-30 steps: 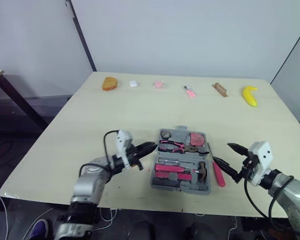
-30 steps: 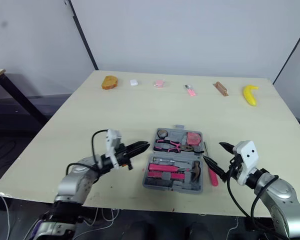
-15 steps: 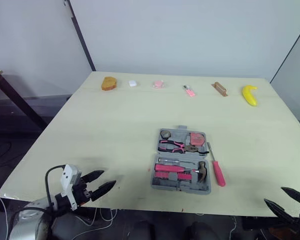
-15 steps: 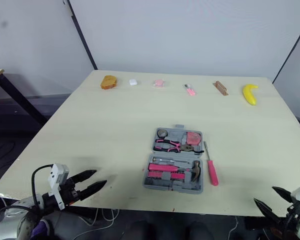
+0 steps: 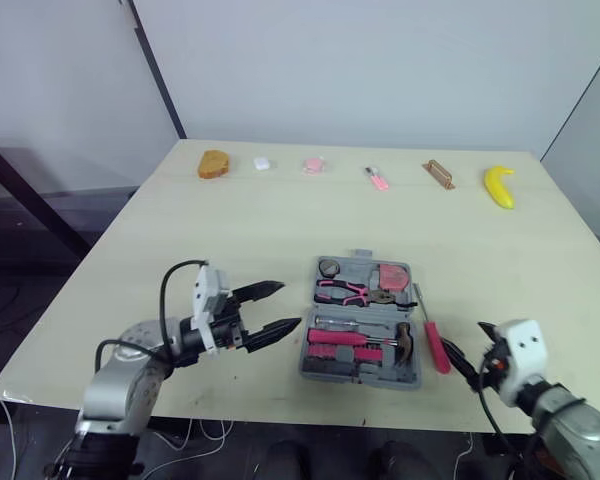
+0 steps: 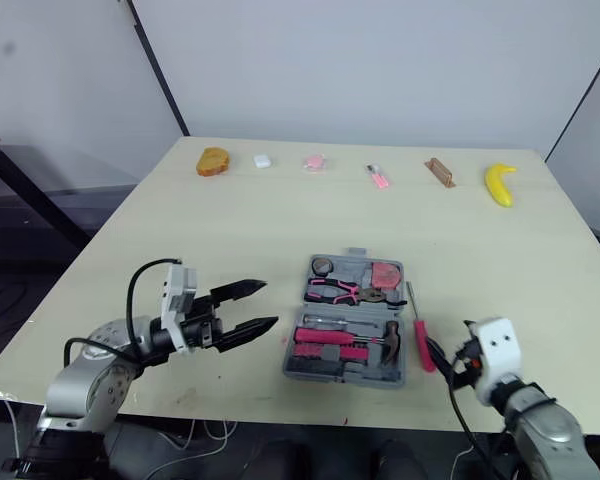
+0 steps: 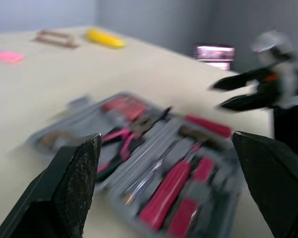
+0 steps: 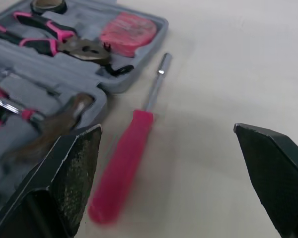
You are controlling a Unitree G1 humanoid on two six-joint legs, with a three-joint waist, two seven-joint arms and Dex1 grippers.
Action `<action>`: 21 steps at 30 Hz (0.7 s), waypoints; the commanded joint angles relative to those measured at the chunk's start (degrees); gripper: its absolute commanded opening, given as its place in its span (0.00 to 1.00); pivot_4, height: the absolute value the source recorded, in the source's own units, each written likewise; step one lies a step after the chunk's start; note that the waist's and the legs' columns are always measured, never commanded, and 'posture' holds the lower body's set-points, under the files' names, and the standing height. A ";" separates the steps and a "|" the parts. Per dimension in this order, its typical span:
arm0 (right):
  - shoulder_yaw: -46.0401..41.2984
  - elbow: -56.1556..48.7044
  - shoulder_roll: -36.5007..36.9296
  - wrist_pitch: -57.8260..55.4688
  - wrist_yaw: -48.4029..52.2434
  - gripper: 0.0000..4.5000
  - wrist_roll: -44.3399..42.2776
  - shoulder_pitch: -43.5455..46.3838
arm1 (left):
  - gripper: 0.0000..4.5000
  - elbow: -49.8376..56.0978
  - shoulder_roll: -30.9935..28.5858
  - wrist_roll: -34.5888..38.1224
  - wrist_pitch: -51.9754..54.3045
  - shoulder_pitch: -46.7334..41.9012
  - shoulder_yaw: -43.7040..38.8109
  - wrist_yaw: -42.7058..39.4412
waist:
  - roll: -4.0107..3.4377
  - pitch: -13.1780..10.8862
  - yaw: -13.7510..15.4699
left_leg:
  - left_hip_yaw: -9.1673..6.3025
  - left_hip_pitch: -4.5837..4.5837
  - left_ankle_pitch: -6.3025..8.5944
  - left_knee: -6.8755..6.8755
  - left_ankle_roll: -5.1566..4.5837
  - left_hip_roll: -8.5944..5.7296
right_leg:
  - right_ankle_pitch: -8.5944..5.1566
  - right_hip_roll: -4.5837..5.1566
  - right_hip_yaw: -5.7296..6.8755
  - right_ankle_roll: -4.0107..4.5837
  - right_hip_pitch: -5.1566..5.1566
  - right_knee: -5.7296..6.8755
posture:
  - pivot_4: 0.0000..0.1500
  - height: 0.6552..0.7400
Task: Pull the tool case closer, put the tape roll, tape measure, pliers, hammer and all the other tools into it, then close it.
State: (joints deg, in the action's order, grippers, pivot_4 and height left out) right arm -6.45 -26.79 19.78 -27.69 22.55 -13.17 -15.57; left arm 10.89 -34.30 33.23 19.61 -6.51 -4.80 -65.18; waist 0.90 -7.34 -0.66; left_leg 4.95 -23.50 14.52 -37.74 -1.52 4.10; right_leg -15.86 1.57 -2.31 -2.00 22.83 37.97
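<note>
Both returned: my left gripper, fingers wide, faces the tool case to pull; right gripper, wide, faces the screwdriver.

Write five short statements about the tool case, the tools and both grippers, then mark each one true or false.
1. The tool case lies open. True.
2. The screwdriver is stowed in the case. False: it lies on the table beside the case, on the robot's right.
3. The left gripper is open. True.
4. The right gripper is clamped on the screwdriver. False: it is open and holds nothing.
5. The pliers lie inside the case. True.
</note>
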 commanded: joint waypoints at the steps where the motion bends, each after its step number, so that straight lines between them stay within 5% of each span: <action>1: 1.32 -1.80 -1.22 -4.78 -4.34 1.00 1.23 3.10 | 0.98 3.52 -1.05 2.93 2.48 -2.60 0.52 -1.17 | 0.00 0.00 0.01 | 0.00 -0.03 0.00 0.00 0.00 -0.01 | 0.06 -0.06 0.02 -0.12 0.02 0.00 | 1.00 1.00; 21: 6.74 5.60 -3.54 -11.30 -9.92 1.00 5.34 11.24 | 0.98 9.42 -3.09 3.23 3.61 -2.10 2.16 -1.68 | 0.01 -0.02 -0.10 | 0.01 -0.22 -0.01 -0.06 0.01 0.06 | 0.06 -0.52 -0.12 -0.15 0.29 0.04 | 1.00 1.00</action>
State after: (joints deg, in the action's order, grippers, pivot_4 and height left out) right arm -0.15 -21.21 16.31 -38.93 13.38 -8.77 -5.19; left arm 17.92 -36.92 36.05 23.65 -8.61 -2.25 -67.11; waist 0.91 -7.36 -0.75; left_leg 4.97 -23.72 14.51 -37.81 -1.51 4.16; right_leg -15.80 1.05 -2.43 -2.16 23.12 38.01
